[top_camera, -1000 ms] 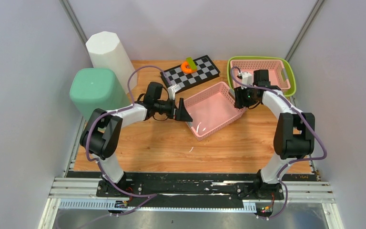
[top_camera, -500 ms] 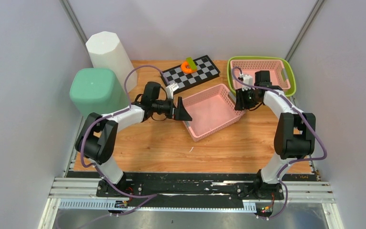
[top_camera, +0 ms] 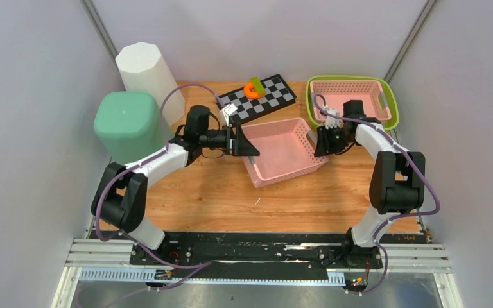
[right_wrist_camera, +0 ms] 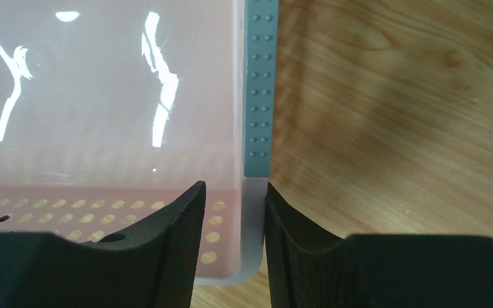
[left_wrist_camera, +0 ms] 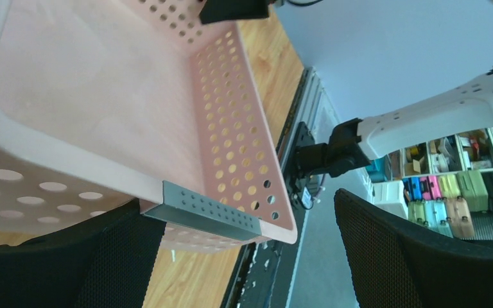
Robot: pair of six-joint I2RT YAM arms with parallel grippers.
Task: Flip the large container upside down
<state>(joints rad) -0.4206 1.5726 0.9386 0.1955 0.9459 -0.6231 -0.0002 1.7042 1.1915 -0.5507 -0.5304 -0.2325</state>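
Large pink perforated plastic basket (top_camera: 282, 151) is tipped mid-tabletop, left end raised; right gripper (right_wrist_camera: 234, 189) pinches its right rim, jaws nearly closed; left gripper (left_wrist_camera: 241, 215) jaws wide, straddling left rim, gripping nothing; best clamp left first, then roll both wrists together

The top camera looks down from high behind the near edge, taking in the whole table (top_camera: 218, 192). The left wrist camera sits close beside the pink basket (left_wrist_camera: 103, 96), facing across it toward the right arm (left_wrist_camera: 423, 122). The right wrist camera looks straight down, very near, at one basket corner and bare wood. All three views share the basket.
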